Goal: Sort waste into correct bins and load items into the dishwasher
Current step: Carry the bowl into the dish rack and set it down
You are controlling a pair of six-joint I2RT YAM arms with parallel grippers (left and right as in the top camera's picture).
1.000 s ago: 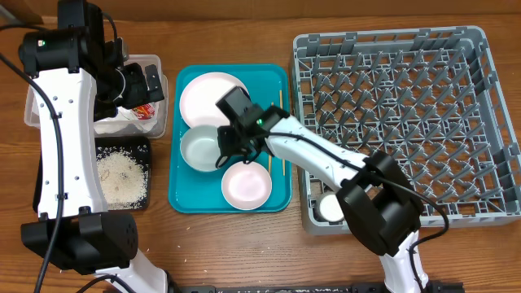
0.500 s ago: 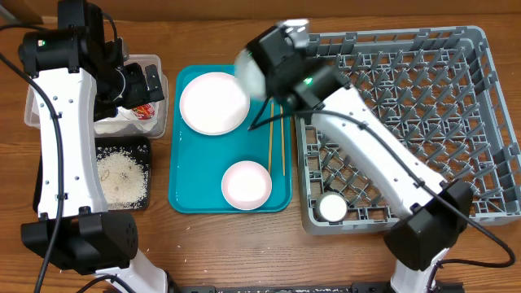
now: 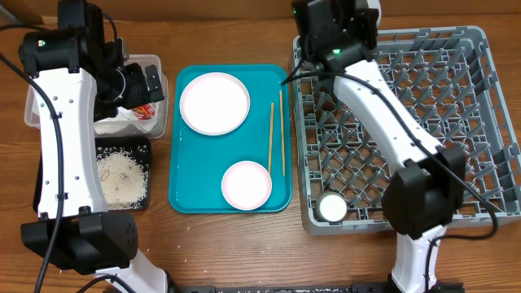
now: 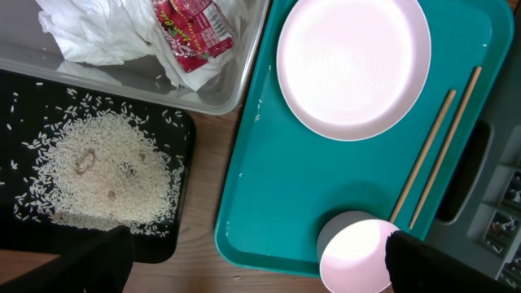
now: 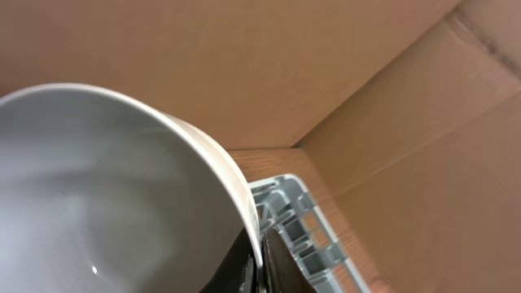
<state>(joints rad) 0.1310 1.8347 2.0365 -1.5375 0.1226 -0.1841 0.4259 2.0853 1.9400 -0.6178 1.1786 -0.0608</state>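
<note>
Wooden tabletop [image 3: 244, 244] carries everything, with brown cardboard panels [image 5: 244, 65] rising behind it. At the far left corner of the large square grey plastic dish rack [image 3: 456, 98], the right gripper [image 5: 259, 273] pinches the rim of a grey-white bowl [image 5: 98, 187], with a dark finger on either side of the thin edge. The bowl is tipped on its side, and its smooth, faintly glossy inside faces the wrist camera. From overhead the arm hides nearly all of it, and whether it touches the rack cannot be told. A small white cup [image 3: 331, 207] sits in the rack's near left corner.

On the teal rectangular tray [image 3: 195, 171] lie a round white plate [image 3: 214, 102], a white bowl [image 3: 246, 184] and two thin wooden chopsticks [image 3: 277, 134], side by side near the tray's right edge.

The left gripper [image 4: 248, 264] hangs empty, its fingers spread wide. Beneath it, the clear plastic rectangular tub [image 4: 216, 89] holds crumpled white paper napkin pieces [image 4: 106, 32] and a small red-and-white snack wrapper [image 4: 191, 28]. Beside the tub, the shallow black rectangular tray [image 4: 20, 98] holds loose beige rice-like grains [image 4: 102, 179], heaped in the middle and scattered outward.
</note>
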